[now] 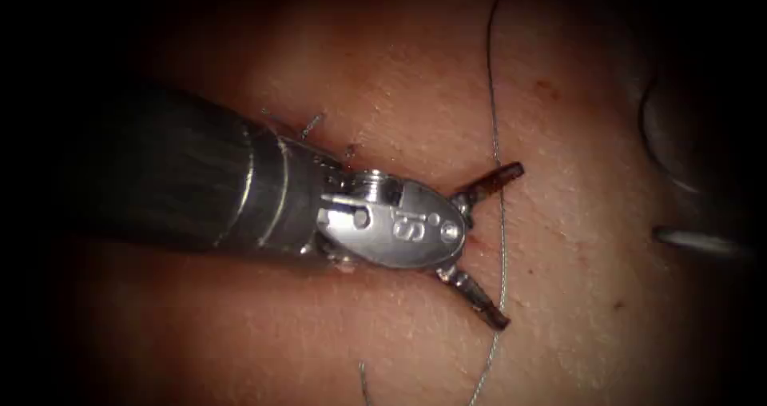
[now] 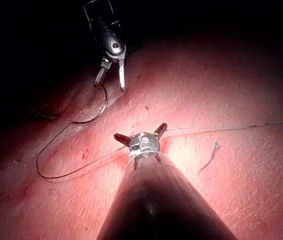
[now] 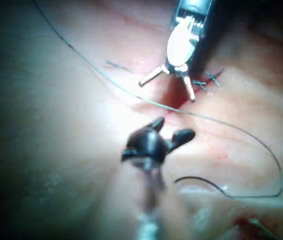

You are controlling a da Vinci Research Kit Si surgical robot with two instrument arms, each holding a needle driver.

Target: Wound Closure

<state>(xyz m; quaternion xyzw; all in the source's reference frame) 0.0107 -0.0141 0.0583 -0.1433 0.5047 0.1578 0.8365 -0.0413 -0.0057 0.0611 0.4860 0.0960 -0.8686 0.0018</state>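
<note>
the left arm's gripper [image 1: 502,246] lies low over the tissue [image 1: 575,326], its two jaws spread wide in a v and holding nothing. the thread [image 1: 499,214] runs down the tissue just past the two jaw tips, touching or nearly touching them; i cannot tell which. short cut ends of thread [image 1: 311,124] stick up from the tissue beside the tool's wrist, along the cut [image 3: 174,97], which looks dark red between the left gripper's jaws in the right wrist view.

the right arm's gripper [image 2: 110,80] hangs well apart from the left one, jaws parted, gripping nothing. the curved needle [image 2: 101,107] lies flat on the tissue just below its tips, not in the tissue, with the thread trailing from it in a long loop [image 2: 56,175] and on past the left gripper [image 2: 140,134].
</note>
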